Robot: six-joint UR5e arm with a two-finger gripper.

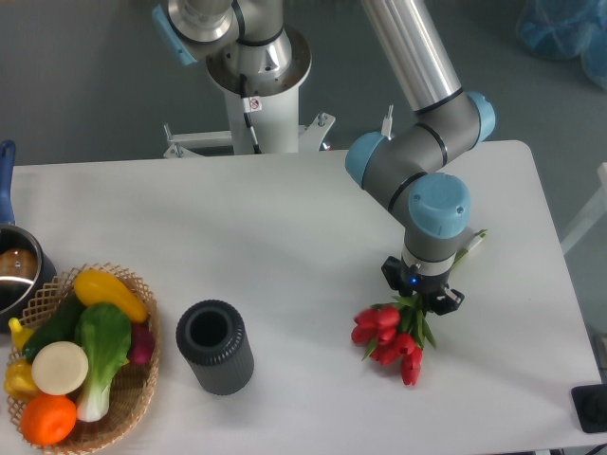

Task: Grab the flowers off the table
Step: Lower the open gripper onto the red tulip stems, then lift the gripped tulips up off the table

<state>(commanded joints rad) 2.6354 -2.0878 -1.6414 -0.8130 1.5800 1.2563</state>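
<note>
The flowers (pixel 389 339), a small bunch of red tulip buds with green stems and leaves, lie on the white table (pixel 285 227) at the right front, buds pointing to the front left. The stem ends (pixel 474 240) stick out behind the arm's wrist. My gripper (pixel 422 292) points straight down over the stems, just behind the buds. Its black fingers (pixel 450 300) are closed on the stems, holding the bunch. The fingertips are hidden under the wrist.
A black cylinder (pixel 215 346) stands upright at the front centre-left. A wicker basket (pixel 142 389) of toy vegetables sits at the front left, with a pot (pixel 14 275) behind it. The robot base (pixel 256 66) is at the back edge. A dark object (pixel 593 408) lies at the right front corner.
</note>
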